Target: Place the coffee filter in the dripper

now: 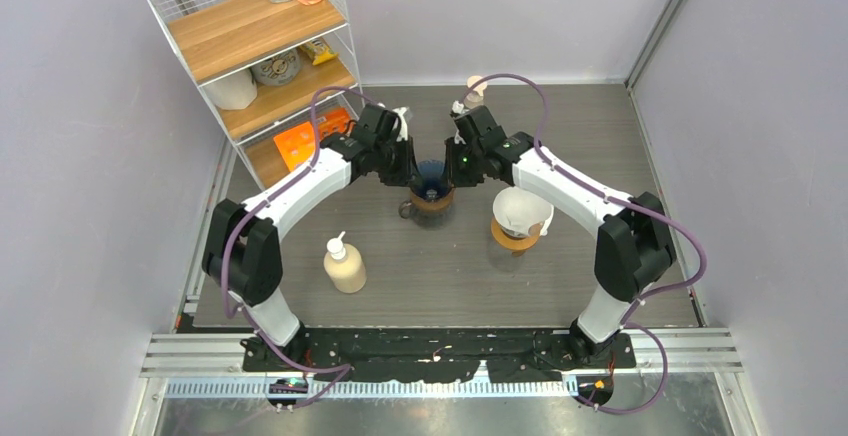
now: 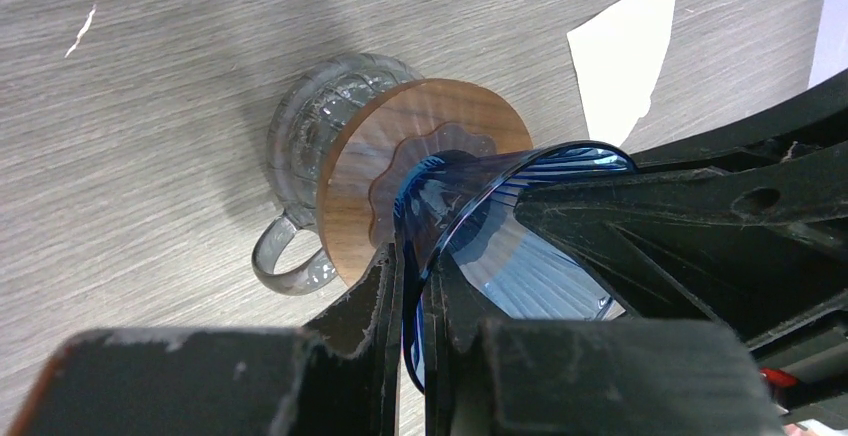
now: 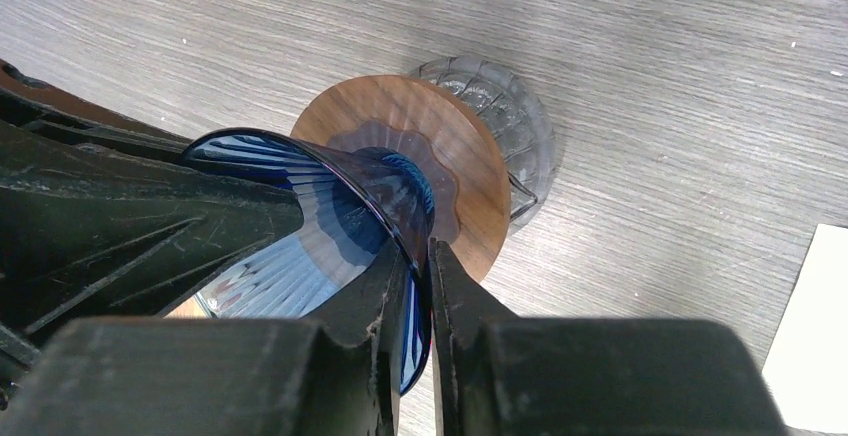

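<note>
A blue ribbed dripper (image 1: pixel 432 182) on a round wooden collar (image 2: pixel 400 136) sits on a clear glass mug (image 2: pixel 300 131) at mid-table. My left gripper (image 1: pixel 413 170) is shut on the dripper's left rim (image 2: pixel 412 256). My right gripper (image 1: pixel 452 168) is shut on its right rim (image 3: pixel 425 251). The dripper (image 3: pixel 340 196) is empty inside. A white paper coffee filter (image 1: pixel 522 212) stands open in a second wooden-collared holder to the right, apart from both grippers; its edge shows in the left wrist view (image 2: pixel 625 56).
A cream pump bottle (image 1: pixel 344 266) stands front left. A wire shelf (image 1: pixel 260 46) with bottles, a roll and an orange box fills the back left corner. A small bottle (image 1: pixel 476 88) stands at the back. A white edge (image 3: pixel 812 326) lies at the right wrist view's corner.
</note>
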